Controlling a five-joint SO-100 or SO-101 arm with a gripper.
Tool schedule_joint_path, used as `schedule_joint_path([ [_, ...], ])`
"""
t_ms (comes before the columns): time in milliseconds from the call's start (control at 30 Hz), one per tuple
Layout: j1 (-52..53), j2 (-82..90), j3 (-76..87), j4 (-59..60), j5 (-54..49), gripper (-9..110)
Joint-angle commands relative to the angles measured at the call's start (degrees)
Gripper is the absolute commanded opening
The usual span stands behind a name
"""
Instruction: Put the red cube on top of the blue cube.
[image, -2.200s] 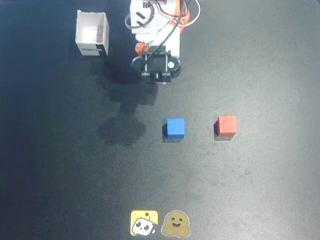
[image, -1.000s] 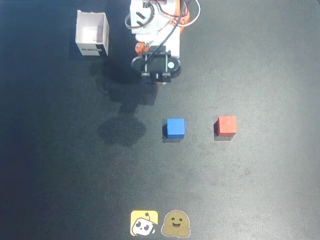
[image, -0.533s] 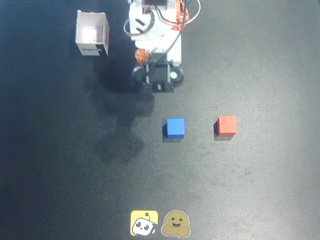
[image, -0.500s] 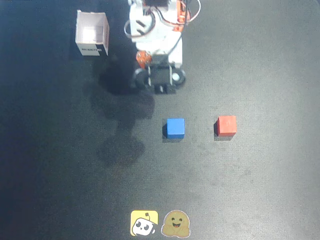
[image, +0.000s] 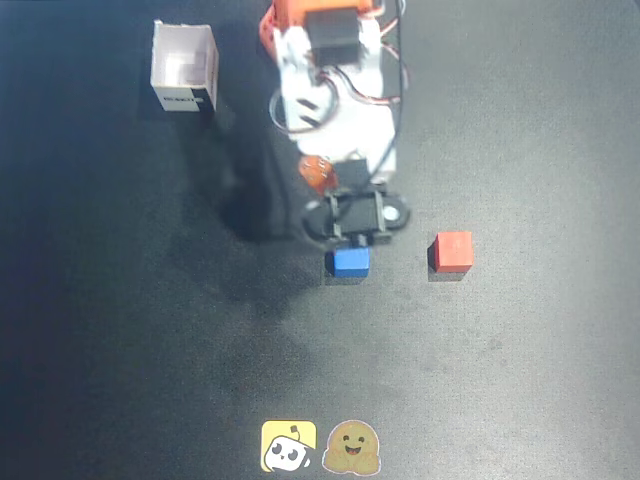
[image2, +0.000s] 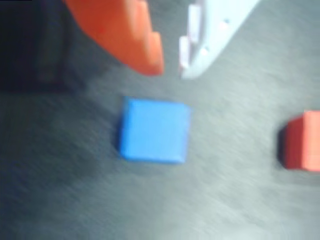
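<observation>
The blue cube (image: 350, 261) sits on the dark table just below the arm's black wrist mount (image: 357, 213), which hides the fingertips in the overhead view. The red cube (image: 453, 251) sits to the right of the blue one, about one and a half cube widths away. In the wrist view my gripper (image2: 171, 70) hangs above and just behind the blue cube (image2: 154, 130). Its orange finger (image2: 135, 35) and white finger (image2: 210, 35) are almost together and hold nothing. The red cube (image2: 302, 141) is at the right edge.
A white open box (image: 184, 66) stands at the back left. Two stickers, one yellow (image: 288, 446) and one brown (image: 352, 447), lie at the front edge. The arm's base (image: 335, 60) is at the top centre.
</observation>
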Motion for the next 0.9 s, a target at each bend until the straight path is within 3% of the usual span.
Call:
schedule_joint_path([
  [0, -2.37, -0.70, -3.16, -2.99, 1.49, 1],
  [300, -7.73, -7.29, -5.71, -6.77, 1.85, 7],
  [867, -18.81, -15.38, -2.55, -17.40, 15.56, 18],
])
